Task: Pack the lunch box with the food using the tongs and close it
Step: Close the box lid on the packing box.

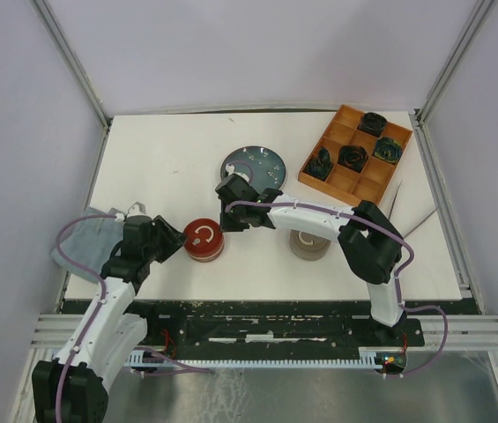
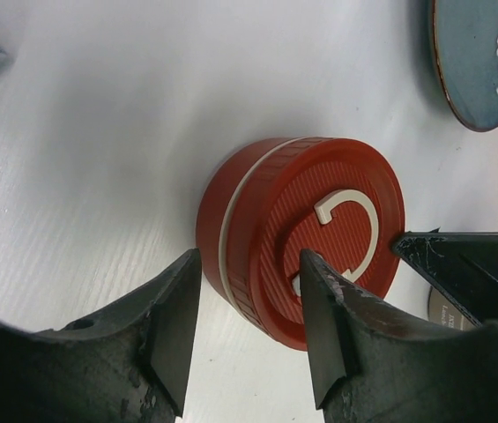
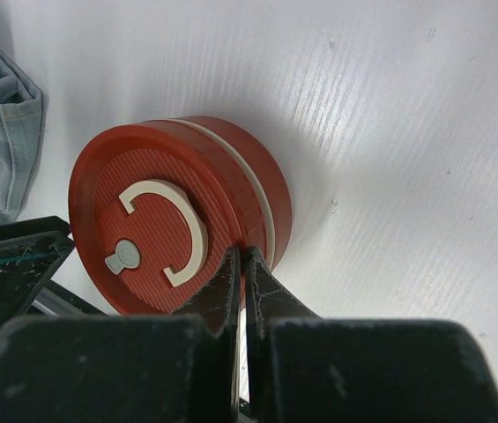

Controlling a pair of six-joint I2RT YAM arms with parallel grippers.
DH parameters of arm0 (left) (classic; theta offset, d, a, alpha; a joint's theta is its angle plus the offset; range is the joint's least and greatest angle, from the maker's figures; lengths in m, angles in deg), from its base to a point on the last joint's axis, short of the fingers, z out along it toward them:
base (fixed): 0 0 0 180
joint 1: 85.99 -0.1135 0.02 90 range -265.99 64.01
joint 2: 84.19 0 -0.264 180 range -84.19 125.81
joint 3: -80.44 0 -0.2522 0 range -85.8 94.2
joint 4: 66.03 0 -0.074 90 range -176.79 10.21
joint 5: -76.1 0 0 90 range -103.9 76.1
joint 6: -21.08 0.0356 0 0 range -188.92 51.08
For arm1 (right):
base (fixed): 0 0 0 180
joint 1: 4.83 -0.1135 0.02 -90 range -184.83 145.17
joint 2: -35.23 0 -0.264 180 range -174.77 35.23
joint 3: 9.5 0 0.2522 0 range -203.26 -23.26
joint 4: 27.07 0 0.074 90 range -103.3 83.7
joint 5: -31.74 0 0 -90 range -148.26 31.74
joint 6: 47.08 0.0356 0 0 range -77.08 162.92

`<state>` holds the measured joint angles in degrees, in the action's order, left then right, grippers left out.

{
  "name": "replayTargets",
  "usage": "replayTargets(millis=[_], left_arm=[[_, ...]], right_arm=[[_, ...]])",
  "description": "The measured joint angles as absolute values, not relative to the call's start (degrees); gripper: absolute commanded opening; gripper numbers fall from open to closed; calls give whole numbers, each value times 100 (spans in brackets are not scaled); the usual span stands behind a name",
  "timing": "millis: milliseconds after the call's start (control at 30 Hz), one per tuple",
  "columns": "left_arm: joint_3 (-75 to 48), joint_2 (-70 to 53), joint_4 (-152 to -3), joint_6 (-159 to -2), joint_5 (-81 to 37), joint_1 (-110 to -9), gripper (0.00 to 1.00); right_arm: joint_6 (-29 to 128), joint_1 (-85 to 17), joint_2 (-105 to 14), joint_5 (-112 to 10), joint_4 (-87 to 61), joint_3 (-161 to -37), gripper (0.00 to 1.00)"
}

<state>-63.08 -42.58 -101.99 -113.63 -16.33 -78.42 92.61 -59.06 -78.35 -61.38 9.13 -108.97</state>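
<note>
My left hand (image 2: 249, 263): fingers spread partway, the lunch box (image 2: 319, 220) rim between them. My right hand (image 3: 241, 256): pressed together, tips at the box's opposite wall. Risk: an off-centre pinch skids or tips the box.

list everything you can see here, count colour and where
lunch box: 1, red, white C-shaped handle on its lid, lid on, front centre of the table
plate: 1, blue-grey with white specks, behind the lunch box
tray: 1, orange, divided into compartments, back right
rosettes: 4, dark green-black, in separate tray compartments
round container: 1, beige-grey, right of the lunch box, under the right arm
cloth: 1, pale blue, left edge
tongs: 1, thin silver, right edge
table: 1, white
left gripper: black, jaws apart at the lunch box
right gripper: black, shut, tips against the lunch box rim
</note>
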Motion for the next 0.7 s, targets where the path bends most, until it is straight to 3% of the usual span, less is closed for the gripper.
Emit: replayTargets(millis=[700], left_arm=[[-6454,-4223,-9893,-11363,-1751,-7842,38]], right_arm=[[9299,-5898,-7835,-6068,852,-10853,4]])
